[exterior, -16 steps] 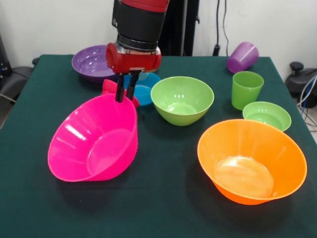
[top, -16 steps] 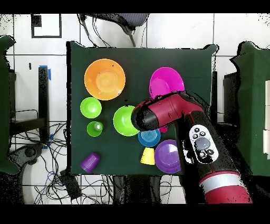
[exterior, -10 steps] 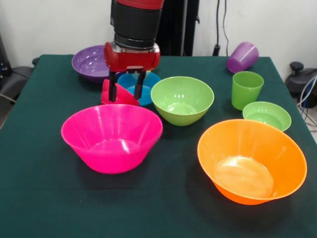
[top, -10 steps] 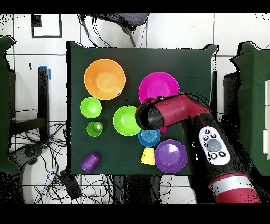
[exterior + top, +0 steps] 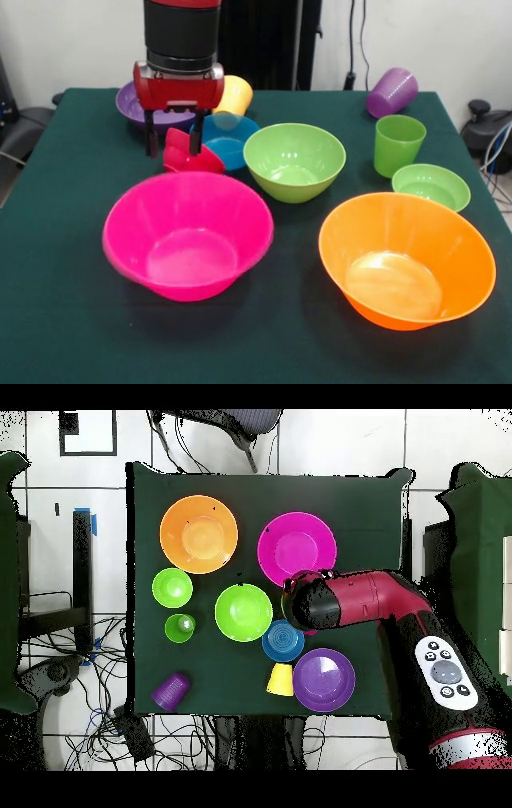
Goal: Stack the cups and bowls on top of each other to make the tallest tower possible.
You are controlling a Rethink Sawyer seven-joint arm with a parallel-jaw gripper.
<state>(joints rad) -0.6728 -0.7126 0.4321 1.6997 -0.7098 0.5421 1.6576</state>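
Observation:
My gripper (image 5: 171,144) hangs open at the table's back left, its right finger in front of the tilted small red bowl (image 5: 186,158). In the overhead view the arm's head (image 5: 308,602) covers it. The large pink bowl (image 5: 188,232) (image 5: 297,546) sits upright just in front. Medium green bowl (image 5: 294,160) (image 5: 243,612), blue bowl (image 5: 230,138) (image 5: 283,642), purple bowl (image 5: 130,100) (image 5: 323,679), large orange bowl (image 5: 408,260) (image 5: 199,534) and light green bowl (image 5: 432,186) (image 5: 172,588) sit singly. Yellow cup (image 5: 234,94) (image 5: 281,679) and purple cup (image 5: 392,90) (image 5: 171,690) lie sideways; the green cup (image 5: 398,144) (image 5: 180,627) stands. No tower is in view.
The dark green table (image 5: 72,320) (image 5: 380,504) ends close behind the purple bowl and purple cup. Cables and black stands lie on the tiled floor (image 5: 100,724) around it.
The pink bowl, earlier tipped up at the gripper's fingers, now rests flat and free. The gripper has moved left in the front view and its fingers have spread.

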